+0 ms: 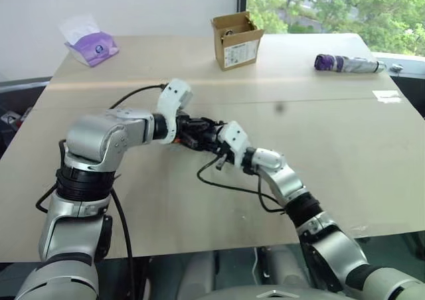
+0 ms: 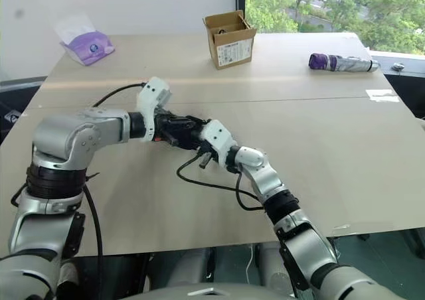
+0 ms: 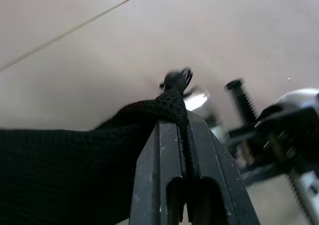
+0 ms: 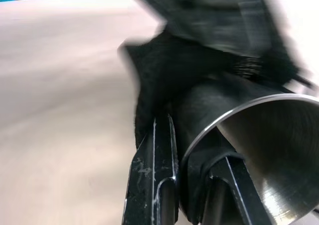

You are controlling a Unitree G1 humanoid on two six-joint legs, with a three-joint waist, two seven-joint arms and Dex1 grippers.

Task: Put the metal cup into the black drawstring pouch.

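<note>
Metal cup (image 4: 269, 135) is seen up close in the right wrist view, its shiny rim and bright inner wall beside the right gripper's fingers (image 4: 154, 180), with black fabric of the black drawstring pouch (image 4: 174, 70) wrapped against its outer side. The right gripper (image 1: 214, 141) is closed down almost fully; one finger is laid outside the fabric and the other (image 4: 224, 185) at the cup's rim, so cup wall and pouch cloth appear pinched together, though the exact contact is partly hidden. The left gripper (image 1: 189, 129) is fully closed, and a fold of the pouch's knitted black fabric (image 3: 75, 170) is clamped between its fingers (image 3: 149, 175); a small toggle on the cord (image 3: 175, 79) is seen just past the fingertips. In the head views both grippers are met tip to tip above the middle of the surface (image 1: 345, 154), with the dark pouch bunched between them; the cup itself is too hidden there to be made out. How far the cup sits inside the pouch cannot be told.

Elsewhere on the surface, well apart from the grippers: an open cardboard box (image 1: 236, 41) near the far edge, a purple tissue pack (image 1: 91, 46) at the far left corner, and a purple folded umbrella (image 1: 346, 64) at the far right.
</note>
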